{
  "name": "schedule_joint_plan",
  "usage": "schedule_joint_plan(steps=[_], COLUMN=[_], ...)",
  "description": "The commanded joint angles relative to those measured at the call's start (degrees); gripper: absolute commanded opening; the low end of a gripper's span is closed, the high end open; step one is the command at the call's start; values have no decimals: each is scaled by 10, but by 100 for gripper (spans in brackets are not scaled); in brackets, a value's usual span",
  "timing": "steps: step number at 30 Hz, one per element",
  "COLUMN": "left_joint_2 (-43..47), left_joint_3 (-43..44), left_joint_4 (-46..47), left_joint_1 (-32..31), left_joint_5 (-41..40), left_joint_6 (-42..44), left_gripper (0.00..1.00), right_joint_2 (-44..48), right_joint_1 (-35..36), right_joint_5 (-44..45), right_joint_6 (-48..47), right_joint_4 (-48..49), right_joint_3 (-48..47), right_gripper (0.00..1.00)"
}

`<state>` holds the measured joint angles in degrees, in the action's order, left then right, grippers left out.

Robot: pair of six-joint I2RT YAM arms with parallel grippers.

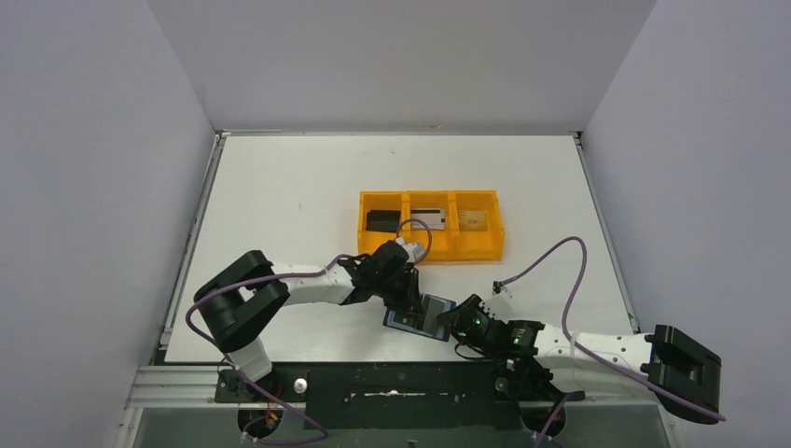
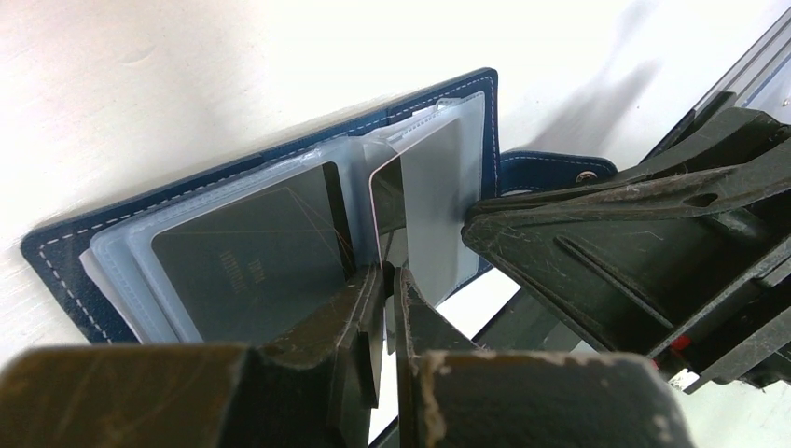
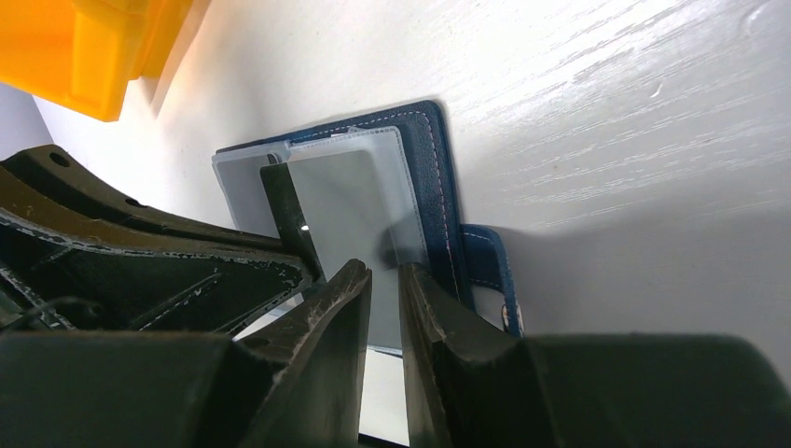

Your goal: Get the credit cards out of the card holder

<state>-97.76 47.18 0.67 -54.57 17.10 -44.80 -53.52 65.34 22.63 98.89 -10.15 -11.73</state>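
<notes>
The navy card holder (image 1: 417,323) lies open near the table's front edge, between both grippers. In the left wrist view its clear sleeves fan up from the navy cover (image 2: 56,254). One sleeve holds a dark credit card (image 2: 247,266). My left gripper (image 2: 390,273) is shut on the lower edge of a dark, pink-edged credit card (image 2: 386,201) partly out of the right-hand clear sleeve. My right gripper (image 3: 384,273) is slightly open over a clear sleeve holding a silver-grey credit card (image 3: 343,210). It holds that page of the card holder (image 3: 432,182) down.
An orange three-compartment tray (image 1: 431,249) stands just behind the grippers. It holds a black card (image 1: 381,220), a silver card (image 1: 429,217) and a gold-tan card (image 1: 473,219). The holder's closing tab (image 2: 560,171) sticks out beside the right gripper.
</notes>
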Motion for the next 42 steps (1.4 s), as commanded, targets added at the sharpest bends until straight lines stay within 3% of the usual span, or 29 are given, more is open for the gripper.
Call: schedule_joint_plan(steps=[1, 3, 7, 10, 15, 19, 30, 38, 42], left_joint_2=[23, 24, 16, 2, 2, 17, 62, 111, 132], left_joint_3=[-7, -9, -23, -26, -40, -42, -20, -21, 2], left_joint_4=[-33, -26, 30, 57, 64, 54, -52, -35, -74], left_joint_1=[7, 8, 7, 6, 8, 10, 34, 57, 67], left_joint_5=[-10, -5, 34, 52, 41, 28, -21, 30, 10], left_joint_6=[16, 16, -6, -25, -38, -35, 21, 17, 32], left_gripper=[0, 1, 14, 16, 13, 0, 0, 0, 0], right_joint_2=[-8, -8, -10, -15, -20, -21, 1, 33, 65], right_joint_1=[3, 3, 2, 3, 3, 3, 2, 3, 3], right_joint_5=[12, 12, 11, 9, 7, 6, 15, 20, 28], right_joint_6=[-1, -1, -3, -4, -6, -5, 0, -15, -55], right_joint_4=[-74, -73, -66, -61, -59, -59, -81, -69, -60], right_joint_3=[13, 13, 13, 13, 12, 12, 9, 5, -12], right_gripper=[21, 21, 21, 21, 21, 21, 22, 23, 26])
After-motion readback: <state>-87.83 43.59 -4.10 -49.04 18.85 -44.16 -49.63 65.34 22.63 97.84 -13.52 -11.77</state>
